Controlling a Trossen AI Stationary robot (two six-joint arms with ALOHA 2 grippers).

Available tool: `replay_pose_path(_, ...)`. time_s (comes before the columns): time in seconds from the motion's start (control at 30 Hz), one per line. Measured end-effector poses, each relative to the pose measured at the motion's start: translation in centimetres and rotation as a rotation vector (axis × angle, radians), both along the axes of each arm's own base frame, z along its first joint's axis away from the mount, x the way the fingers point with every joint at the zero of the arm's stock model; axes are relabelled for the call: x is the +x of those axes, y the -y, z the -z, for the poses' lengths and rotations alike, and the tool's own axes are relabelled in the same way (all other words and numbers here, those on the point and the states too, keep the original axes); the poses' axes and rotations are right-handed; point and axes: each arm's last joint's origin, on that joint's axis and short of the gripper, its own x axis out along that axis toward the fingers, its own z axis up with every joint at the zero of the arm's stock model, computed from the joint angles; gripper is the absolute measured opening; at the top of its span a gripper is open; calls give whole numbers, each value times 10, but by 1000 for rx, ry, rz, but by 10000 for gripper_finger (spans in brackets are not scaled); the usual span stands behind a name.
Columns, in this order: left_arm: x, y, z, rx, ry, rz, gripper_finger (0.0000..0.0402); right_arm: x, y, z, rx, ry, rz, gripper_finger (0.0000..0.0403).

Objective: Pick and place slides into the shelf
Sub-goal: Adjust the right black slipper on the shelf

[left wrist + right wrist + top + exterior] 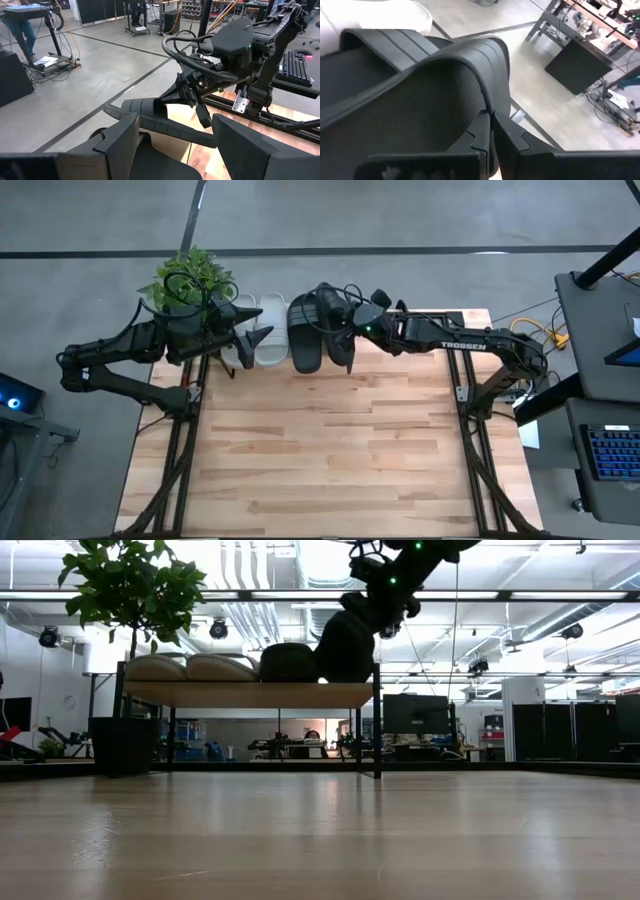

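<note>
Tabletop (330, 470) of pale wooden boards fills most of the high view, with the two dark arms reaching in from either side toward its far edge. Against that far edge stands the shelf (250, 693), a low rack with a light wooden top board on thin black legs, seen edge-on in the low view. A leafy potted plant (190, 280) stands at the shelf's left end. On the top board lie the slides side by side: two light grey slides (262, 330) nearest the plant, then a black slide (305, 330) lying flat beside them. The second black slide (345, 648) sits at the shelf's right end, tilted up on its edge rather than flat. The right gripper (352, 320) is at that slide, its fingers (485, 135) pressed tight together with the slide's strap edge just at their tips; whether the strap is actually pinched cannot be told. The left gripper (245, 345) hangs just beside the grey slides with its fingers (120, 145) spread apart and nothing between them.
</note>
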Motion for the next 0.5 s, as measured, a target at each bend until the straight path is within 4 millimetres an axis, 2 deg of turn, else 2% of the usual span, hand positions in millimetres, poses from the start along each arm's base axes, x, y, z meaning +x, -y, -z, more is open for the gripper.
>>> replay_pose_path(0.27,0,0,0,-1,0,3,238,-2,0,7,7,-13,5,9)
replay_pose_path(0.5,0,0,0,-1,0,6,238,1,-3,5,48,-8,-79,21)
